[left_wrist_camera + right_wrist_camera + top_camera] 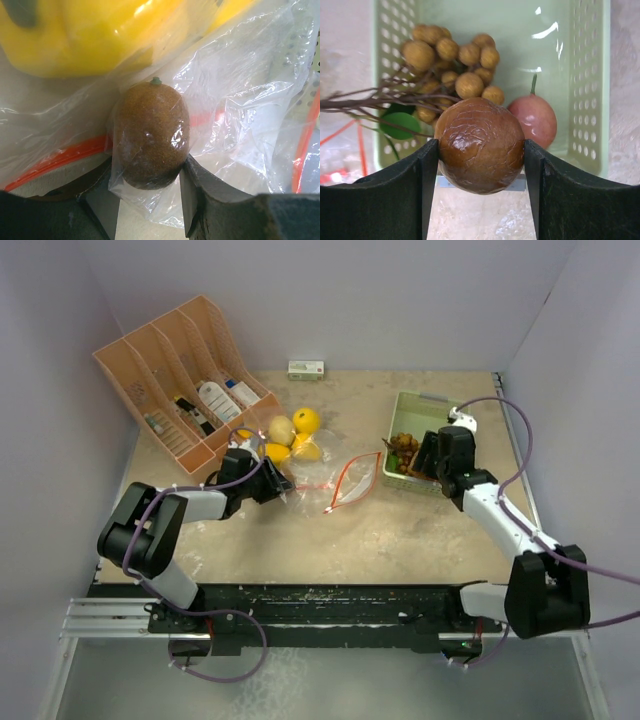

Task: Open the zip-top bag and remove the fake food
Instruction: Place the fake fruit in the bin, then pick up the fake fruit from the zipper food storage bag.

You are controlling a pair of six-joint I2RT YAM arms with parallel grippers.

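Observation:
The clear zip-top bag (345, 480) with an orange zip lies mid-table, and yellow fake food (306, 421) sits bunched at its far-left end. My left gripper (272, 486) is there, shut on a fuzzy brown egg-shaped piece (150, 130) through the bag's plastic (240, 100). Glossy yellow pieces (75, 35) lie just beyond it. My right gripper (426, 454) is shut on a shiny brown nut-like ball (480, 135) and holds it over the near edge of the green basket (590, 75). Inside the basket lie a cluster of small tan balls on twigs (455, 55) and a reddish fruit (536, 120).
An orange divider rack (180, 380) with white bottles and packets stands at the back left, close to the left gripper. A small box (306, 369) lies against the back wall. The green basket (420, 405) sits at the back right near the side wall.

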